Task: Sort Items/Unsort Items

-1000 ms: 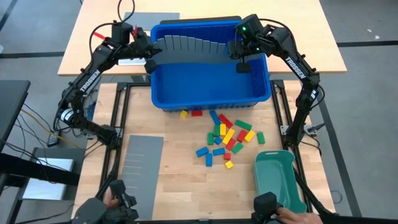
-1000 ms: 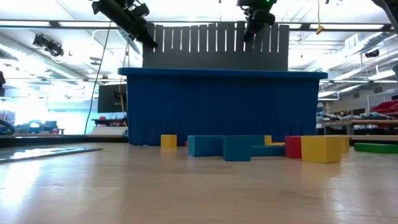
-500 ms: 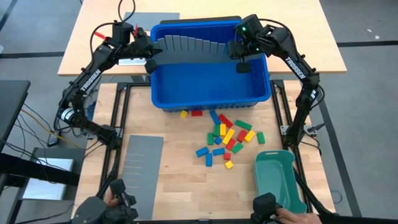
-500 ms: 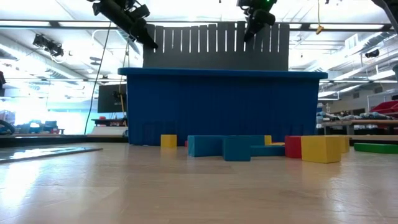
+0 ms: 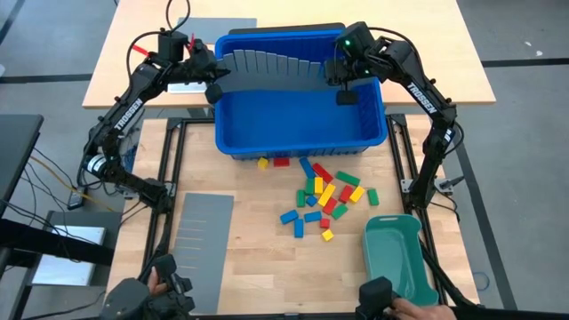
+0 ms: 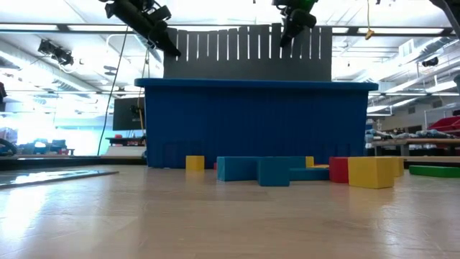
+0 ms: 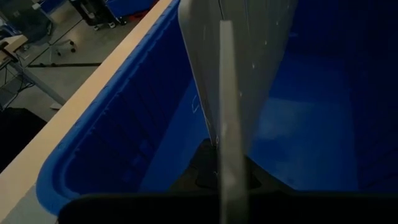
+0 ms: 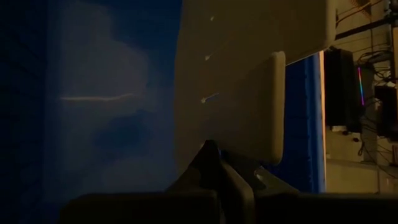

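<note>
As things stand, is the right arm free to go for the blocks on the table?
Probably not: the right tool is shut on the grey divider, shared with the left tool, above the blue bin; the blocks lie unobstructed.

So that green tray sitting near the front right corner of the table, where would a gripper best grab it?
Probably from above, on the rim of one long side of the green tray. It lies flat with its open side up, so the thin raised wall gives two fingers something to pinch. The far short end nearest the blocks looks lower, so less to grip.
</note>
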You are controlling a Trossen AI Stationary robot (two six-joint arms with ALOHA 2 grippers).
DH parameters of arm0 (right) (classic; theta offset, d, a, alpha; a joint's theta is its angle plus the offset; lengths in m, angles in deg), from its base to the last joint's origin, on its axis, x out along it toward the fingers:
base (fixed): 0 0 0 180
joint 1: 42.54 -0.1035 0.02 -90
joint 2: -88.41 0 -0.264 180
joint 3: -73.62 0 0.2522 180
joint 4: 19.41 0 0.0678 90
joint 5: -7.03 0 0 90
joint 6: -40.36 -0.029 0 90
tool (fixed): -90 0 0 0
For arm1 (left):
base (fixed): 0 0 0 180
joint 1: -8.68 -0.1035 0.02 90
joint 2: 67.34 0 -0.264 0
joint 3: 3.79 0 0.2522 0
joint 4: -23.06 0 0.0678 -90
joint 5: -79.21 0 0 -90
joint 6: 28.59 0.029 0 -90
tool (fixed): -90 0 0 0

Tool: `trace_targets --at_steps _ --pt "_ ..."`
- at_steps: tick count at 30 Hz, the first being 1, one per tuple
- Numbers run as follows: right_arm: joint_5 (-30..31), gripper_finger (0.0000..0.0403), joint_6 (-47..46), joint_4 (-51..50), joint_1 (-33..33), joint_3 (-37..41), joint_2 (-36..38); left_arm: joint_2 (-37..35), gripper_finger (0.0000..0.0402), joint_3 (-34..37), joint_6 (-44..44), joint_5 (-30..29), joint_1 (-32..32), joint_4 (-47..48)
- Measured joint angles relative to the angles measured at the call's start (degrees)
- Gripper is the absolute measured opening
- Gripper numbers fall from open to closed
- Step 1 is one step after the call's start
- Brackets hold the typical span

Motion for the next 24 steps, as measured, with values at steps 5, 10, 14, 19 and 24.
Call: trace_targets --at_steps 5,10,14,19,24 --pt "0.47 0.0000 -1.20 0.39 0.21 0.00 0.00 0.00 0.0001 0.00 -0.41 0.00 -0.01 0.01" --pt "0.87 0.0000 -2.74 0.42 0.34 0.00 0.00 0.00 0.0001 0.00 -0.47 0.01 -0.01 0.01" --pt "0.87 0.0000 -3.93 0.50 0.68 0.49 0.00 0.06 0.0001 0.04 -0.47 0.11 -0.01 -0.03" --pt "0.56 0.0000 -5.25 0.49 1.39 0.56 0.00 0.11 0.0001 0.04 -0.50 0.33 0.01 -0.03" --pt "0.46 0.0000 -6.24 0.39 1.88 0.68 0.00 0.09 0.0001 0.04 -0.50 0.38 0.01 -0.01"
